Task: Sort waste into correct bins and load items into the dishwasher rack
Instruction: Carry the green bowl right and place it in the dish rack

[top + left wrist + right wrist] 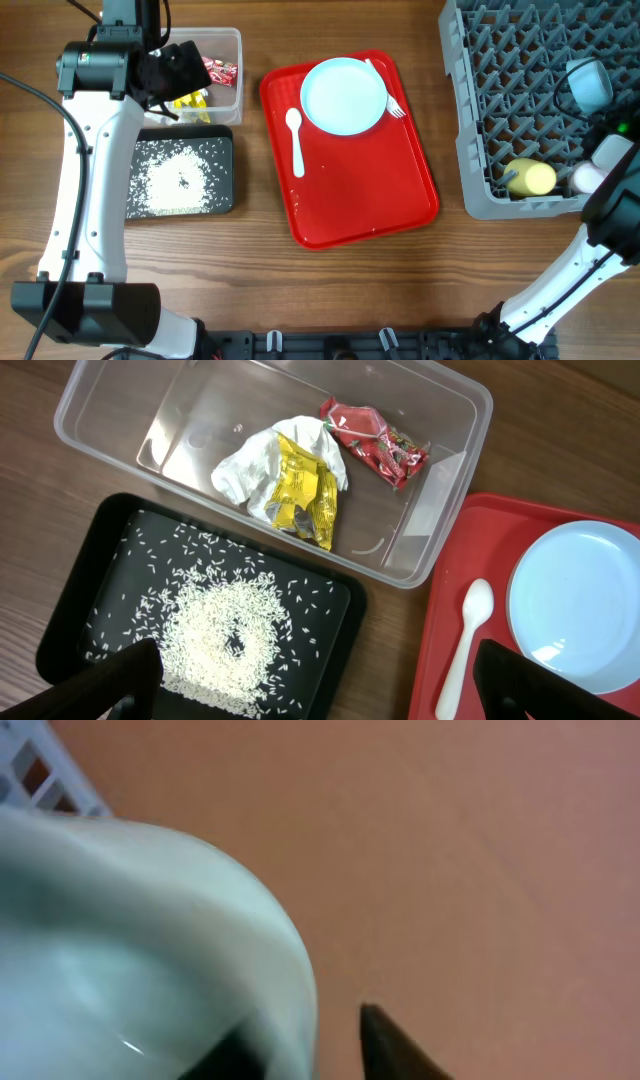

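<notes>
The clear tub holds the white napkin, the yellow wrapper and the red wrapper. The black tub holds the rice grains. My left gripper is open and empty, above the two tubs. The pale blue plate, the white spoon and the fork lie on the red tray. The grey rack holds a yellow cup, a pinkish cup and a pale blue bowl. My right gripper straddles that bowl's rim, with a gap at the outer finger.
My right arm rises from the front right beside the rack. Bare wood lies along the table's front. My left arm runs along the left side.
</notes>
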Tool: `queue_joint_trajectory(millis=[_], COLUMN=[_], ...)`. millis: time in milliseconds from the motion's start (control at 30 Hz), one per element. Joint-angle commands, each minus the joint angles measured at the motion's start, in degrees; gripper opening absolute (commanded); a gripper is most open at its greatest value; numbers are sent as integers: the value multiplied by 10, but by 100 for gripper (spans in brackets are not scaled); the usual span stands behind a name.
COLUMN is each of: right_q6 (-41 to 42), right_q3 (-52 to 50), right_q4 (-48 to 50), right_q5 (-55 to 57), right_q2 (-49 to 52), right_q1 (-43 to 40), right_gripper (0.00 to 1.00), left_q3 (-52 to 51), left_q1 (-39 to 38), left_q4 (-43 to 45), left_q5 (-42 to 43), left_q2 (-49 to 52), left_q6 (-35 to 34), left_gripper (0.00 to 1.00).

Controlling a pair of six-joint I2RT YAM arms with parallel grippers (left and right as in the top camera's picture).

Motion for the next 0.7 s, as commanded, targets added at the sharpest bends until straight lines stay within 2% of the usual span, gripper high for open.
queue_joint_trajectory(millis=[0, 100, 200, 333, 433, 667], right_q6=[-1, 0, 1, 3, 28, 29], right_q3=[9, 9, 9, 9, 9, 9], right_q4=[-1, -1, 17, 29, 29, 44], right_q5=[7, 32, 63, 129, 167, 205], right_q2=[17, 17, 16, 16, 16, 16], right_q1=[14, 41, 74, 110, 136, 196], right_gripper=[53, 68, 73, 73, 79, 86], left_q3=[0, 0, 0, 0, 0, 0], left_q1=[0, 0, 0, 0, 0, 0], left_q4=[0, 0, 0, 0, 0, 0], left_q5=[-7, -7, -7, -7, -7, -7], left_q2=[4, 4, 4, 4, 4, 4], left_q6=[-8, -8, -8, -8, -8, -8], left_gripper=[100, 100, 100, 100, 100, 100])
